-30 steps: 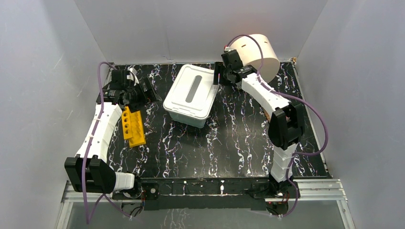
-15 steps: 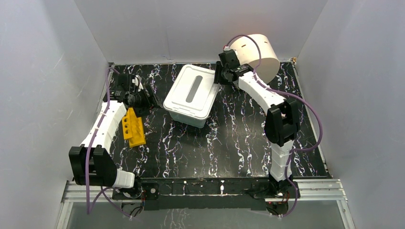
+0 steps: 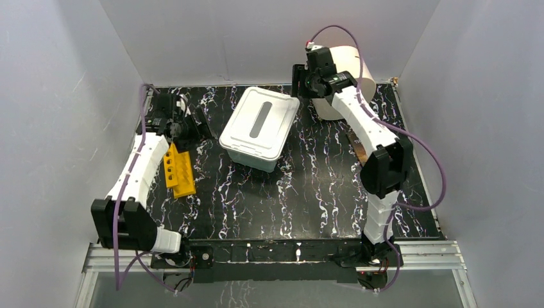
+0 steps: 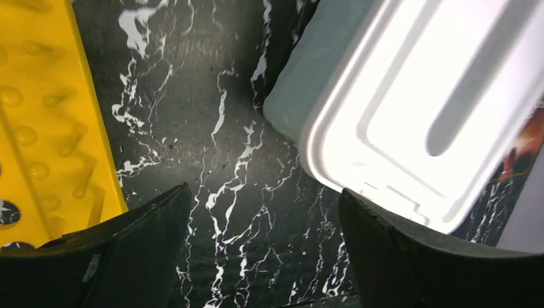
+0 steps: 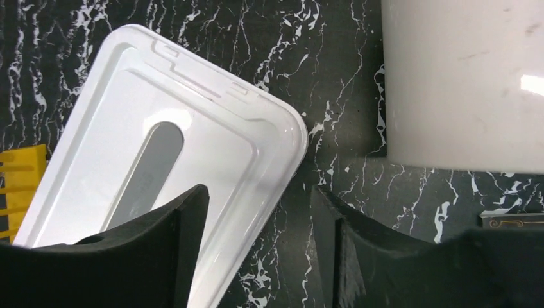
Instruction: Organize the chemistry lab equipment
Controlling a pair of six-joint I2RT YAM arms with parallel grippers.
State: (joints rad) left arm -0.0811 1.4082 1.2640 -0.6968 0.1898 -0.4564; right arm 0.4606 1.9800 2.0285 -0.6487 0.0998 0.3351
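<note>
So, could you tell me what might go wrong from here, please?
1. The open right gripper hangs in the narrow gap between the white lidded box and the cream cylinder; a descent could knock either.
2. The open left gripper sits between the yellow rack and the box, so a sideways swing may shove the rack.
3. The box's lid is on, so nothing can go in yet.

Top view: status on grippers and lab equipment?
Left gripper open, empty. Right gripper open, empty. White bin lidded. Loose flat item partly visible by the right arm.
</note>
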